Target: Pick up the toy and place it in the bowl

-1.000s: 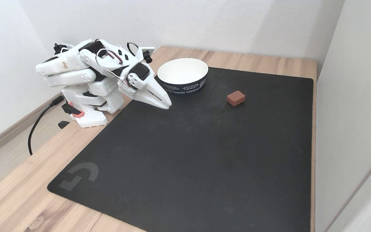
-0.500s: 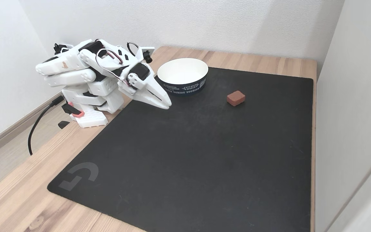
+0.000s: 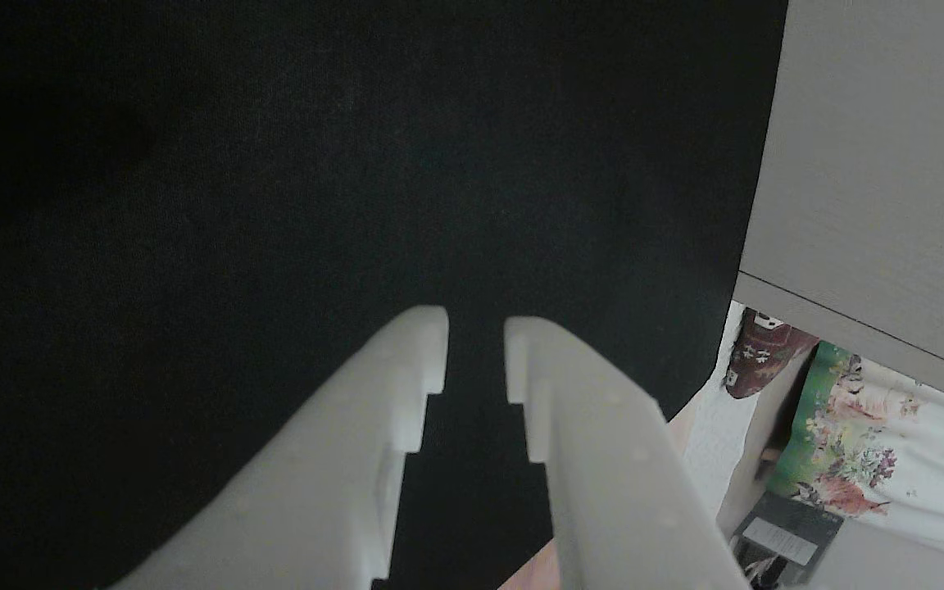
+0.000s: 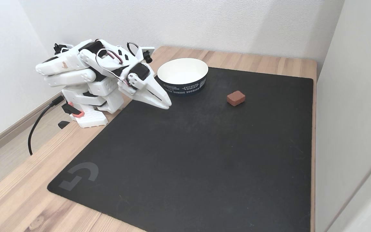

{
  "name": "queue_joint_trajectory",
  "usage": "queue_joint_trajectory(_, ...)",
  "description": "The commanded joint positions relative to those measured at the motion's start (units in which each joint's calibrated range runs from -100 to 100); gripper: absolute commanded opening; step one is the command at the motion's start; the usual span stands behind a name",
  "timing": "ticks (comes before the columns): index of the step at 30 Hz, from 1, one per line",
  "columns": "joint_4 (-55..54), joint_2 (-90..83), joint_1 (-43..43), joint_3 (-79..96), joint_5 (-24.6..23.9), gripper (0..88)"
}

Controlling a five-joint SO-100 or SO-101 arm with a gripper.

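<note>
**Folded at the mat's edge, toy out in the open**

White walls closed in the corner where my wooden table (image 4: 18, 196) stood, and a black mat (image 4: 188, 154) covered most of its top. My arm sat folded low at the left side in the fixed view, its base on bare wood beside the mat's edge, a black cable (image 4: 37, 124) trailing off toward the wall.

My pincer (image 4: 166, 103) pointed down and to the right, its tip hanging just above the mat's upper left part. In the other view my pincer (image 3: 476, 344) showed two white fingers (image 3: 406, 360) with a narrow strip of dark mat between the tips, so it was parted only slightly and gripped nothing.

In the fixed view, the bowl (image 4: 183, 87), white inside with a dark band carrying white lettering, stood on the mat just to the right of my pincer. The toy (image 4: 236, 98), a small dull-red block, lay on the mat further right, well apart from my pincer and clear of the bowl.
</note>
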Motion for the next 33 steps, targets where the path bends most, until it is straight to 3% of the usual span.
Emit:
queue_joint_trajectory(1, 0.4, -0.7, 0.3, 0.9, -0.1, 2.5)
queue_joint_trajectory(23, 0.5, -0.3, 0.3, 0.6, 0.2, 2.4)
queue_joint_trajectory(33, 0.8, 9.6, -0.3, -13.2, -0.2, 2.4)
